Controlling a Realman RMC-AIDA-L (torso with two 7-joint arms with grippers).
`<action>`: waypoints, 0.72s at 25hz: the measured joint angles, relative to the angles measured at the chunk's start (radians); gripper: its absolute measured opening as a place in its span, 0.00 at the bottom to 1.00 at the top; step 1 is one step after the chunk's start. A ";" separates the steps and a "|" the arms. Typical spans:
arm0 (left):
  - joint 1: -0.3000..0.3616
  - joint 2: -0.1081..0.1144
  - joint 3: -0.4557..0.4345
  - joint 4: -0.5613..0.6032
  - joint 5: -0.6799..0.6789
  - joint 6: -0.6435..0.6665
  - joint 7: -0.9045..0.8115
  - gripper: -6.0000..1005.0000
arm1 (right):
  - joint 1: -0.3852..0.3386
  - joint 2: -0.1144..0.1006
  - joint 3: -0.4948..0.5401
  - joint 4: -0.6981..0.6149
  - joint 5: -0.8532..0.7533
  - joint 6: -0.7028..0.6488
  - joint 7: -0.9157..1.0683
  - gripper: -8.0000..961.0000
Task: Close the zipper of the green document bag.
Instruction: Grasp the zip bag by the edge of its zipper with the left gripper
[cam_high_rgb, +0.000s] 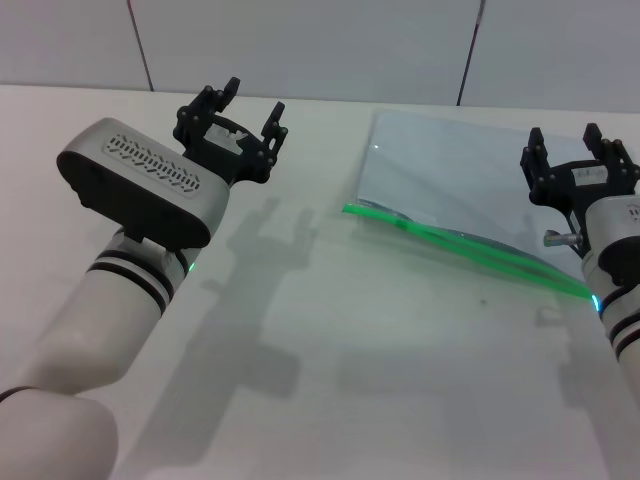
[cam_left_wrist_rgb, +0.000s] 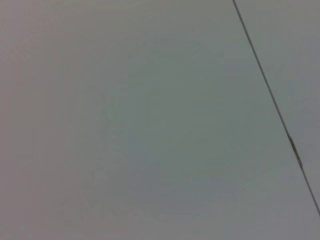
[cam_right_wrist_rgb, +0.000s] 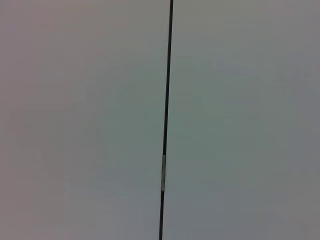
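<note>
Green document bag (cam_high_rgb: 460, 170) flat on table (cam_high_rgb: 330, 380), zipper (cam_high_rgb: 470, 250) seemingly unzipped, both claws raised

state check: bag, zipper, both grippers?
Green document bag: flat on table, untouched.
Zipper: along the near edge, gaping at its left end.
Left gripper: open, raised, left of the bag.
Right gripper: open, above the bag's right end.

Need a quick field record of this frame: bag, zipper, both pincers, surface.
bag: green document bag flat on white table, right of centre
zipper: zipper along the near long edge, left end bulging apart
left pincer: left pincer open, raised, left of the bag, holding nothing
right pincer: right pincer open, above the bag's right end, holding nothing
wrist views: only wall panels
</note>
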 joint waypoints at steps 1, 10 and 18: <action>0.000 0.000 0.000 0.000 0.000 0.000 0.000 0.54 | 0.000 0.000 0.000 0.000 0.000 0.000 0.000 0.66; 0.000 0.000 0.000 0.000 0.000 0.000 0.000 0.54 | 0.000 0.000 0.000 0.000 0.000 -0.001 0.000 0.66; 0.000 0.000 0.000 0.000 0.000 0.001 0.000 0.55 | 0.000 0.000 0.000 0.000 0.000 -0.001 0.000 0.66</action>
